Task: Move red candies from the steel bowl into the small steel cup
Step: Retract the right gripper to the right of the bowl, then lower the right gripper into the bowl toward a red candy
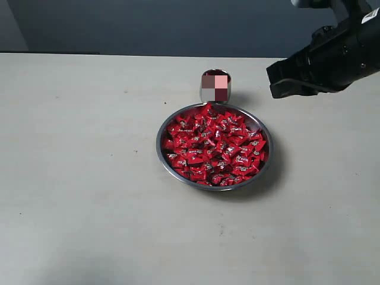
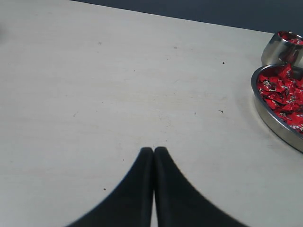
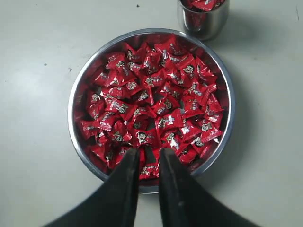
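The left hand (image 2: 154, 150) had its fingers pressed together. The right arm (image 1: 341, 53) hung raised, and the right hand (image 3: 149, 153) held its fingers a narrow gap apart.

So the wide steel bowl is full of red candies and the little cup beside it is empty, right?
Not quite: the small steel cup holds a few red candies, as the right wrist view shows. The steel bowl is indeed full of them.

No lettering can be read; the red candies (image 3: 165, 120) carry small white marks, too small to decipher. Nothing legible elsewhere.
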Tool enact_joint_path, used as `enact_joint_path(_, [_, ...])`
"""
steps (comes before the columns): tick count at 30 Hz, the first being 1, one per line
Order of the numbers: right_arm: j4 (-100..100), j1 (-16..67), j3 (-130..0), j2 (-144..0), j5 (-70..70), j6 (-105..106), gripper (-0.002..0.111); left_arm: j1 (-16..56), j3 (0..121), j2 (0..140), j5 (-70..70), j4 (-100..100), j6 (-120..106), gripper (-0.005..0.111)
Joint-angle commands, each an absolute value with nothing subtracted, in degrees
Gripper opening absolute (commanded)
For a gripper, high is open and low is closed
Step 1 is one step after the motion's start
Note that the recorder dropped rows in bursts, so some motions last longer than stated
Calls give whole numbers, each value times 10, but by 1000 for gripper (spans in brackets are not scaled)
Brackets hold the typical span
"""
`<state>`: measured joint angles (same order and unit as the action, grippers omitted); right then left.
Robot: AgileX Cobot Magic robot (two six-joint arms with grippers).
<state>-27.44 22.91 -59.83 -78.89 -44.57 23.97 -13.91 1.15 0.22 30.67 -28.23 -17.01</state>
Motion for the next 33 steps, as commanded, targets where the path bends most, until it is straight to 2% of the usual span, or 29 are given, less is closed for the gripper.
enact_joint_path(1, [-285, 227, -596, -764, -446, 244, 16, -141, 12, 0, 304, -283, -169, 0])
enact_joint_path(15, [-285, 227, -596, -758, -445, 245, 16, -141, 12, 0, 304, -283, -169, 0])
enact_joint_path(24, [-299, 227, -596, -802, -448, 245, 17, -141, 12, 0, 304, -283, -169, 0])
enact_joint_path(27, [-315, 227, -596, -830, -447, 251, 25, -141, 12, 0, 304, -283, -169, 0])
enact_joint_path(31, [-346, 228, -598, -875, -438, 273, 41, -141, 12, 0, 304, -283, -169, 0])
enact_joint_path(33, [-363, 228, -598, -902, -436, 285, 44, -141, 12, 0, 304, -283, -169, 0])
